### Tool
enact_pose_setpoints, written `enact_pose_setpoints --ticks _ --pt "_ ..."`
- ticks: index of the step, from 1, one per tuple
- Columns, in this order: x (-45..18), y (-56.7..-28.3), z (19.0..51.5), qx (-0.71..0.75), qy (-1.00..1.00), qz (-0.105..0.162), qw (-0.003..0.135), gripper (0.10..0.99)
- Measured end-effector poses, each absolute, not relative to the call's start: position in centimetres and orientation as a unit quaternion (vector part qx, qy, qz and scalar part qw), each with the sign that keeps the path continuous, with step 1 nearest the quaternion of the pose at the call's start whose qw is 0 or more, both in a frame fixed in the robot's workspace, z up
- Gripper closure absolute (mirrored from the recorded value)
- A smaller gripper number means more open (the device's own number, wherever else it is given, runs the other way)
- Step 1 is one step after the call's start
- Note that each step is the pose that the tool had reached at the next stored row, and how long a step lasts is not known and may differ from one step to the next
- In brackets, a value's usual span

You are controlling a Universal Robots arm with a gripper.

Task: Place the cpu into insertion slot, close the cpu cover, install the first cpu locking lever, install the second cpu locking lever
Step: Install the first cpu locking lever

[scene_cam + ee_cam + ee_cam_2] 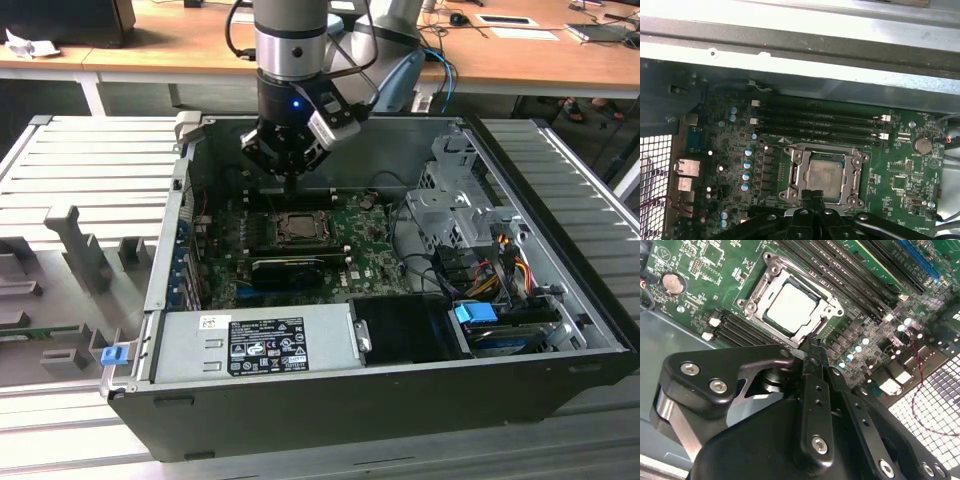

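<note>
In the exterior view we look down at an angle from outside onto the whole open computer case (300, 400), from a middling distance. Both wrist views ride close above the motherboard (900, 165), looking down past the gripper (812, 195) from different sides of it. All three views share the cpu (790, 305) and the board around it.

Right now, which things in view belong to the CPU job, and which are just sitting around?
Job:
cpu, seated
cpu cover, down around it
gripper, shut, by the cover's edge

Lying about:
memory slots
coin battery
power supply
drive cage
</note>
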State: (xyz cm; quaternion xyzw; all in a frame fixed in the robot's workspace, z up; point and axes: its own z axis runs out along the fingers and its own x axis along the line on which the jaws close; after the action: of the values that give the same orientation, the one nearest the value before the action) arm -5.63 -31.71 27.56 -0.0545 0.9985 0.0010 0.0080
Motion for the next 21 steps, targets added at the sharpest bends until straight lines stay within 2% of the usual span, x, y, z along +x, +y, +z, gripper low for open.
enact_pose_setpoints --ticks 13,19,21 --pt "-10.8 -31.6 26.6 -0.055 0.998 0.003 0.008 0.980" --pt "-11.1 -30.5 26.1 -0.055 0.998 0.003 0.008 0.980" --pt "-11.1 -29.3 26.0 -0.055 0.998 0.003 0.008 0.980"
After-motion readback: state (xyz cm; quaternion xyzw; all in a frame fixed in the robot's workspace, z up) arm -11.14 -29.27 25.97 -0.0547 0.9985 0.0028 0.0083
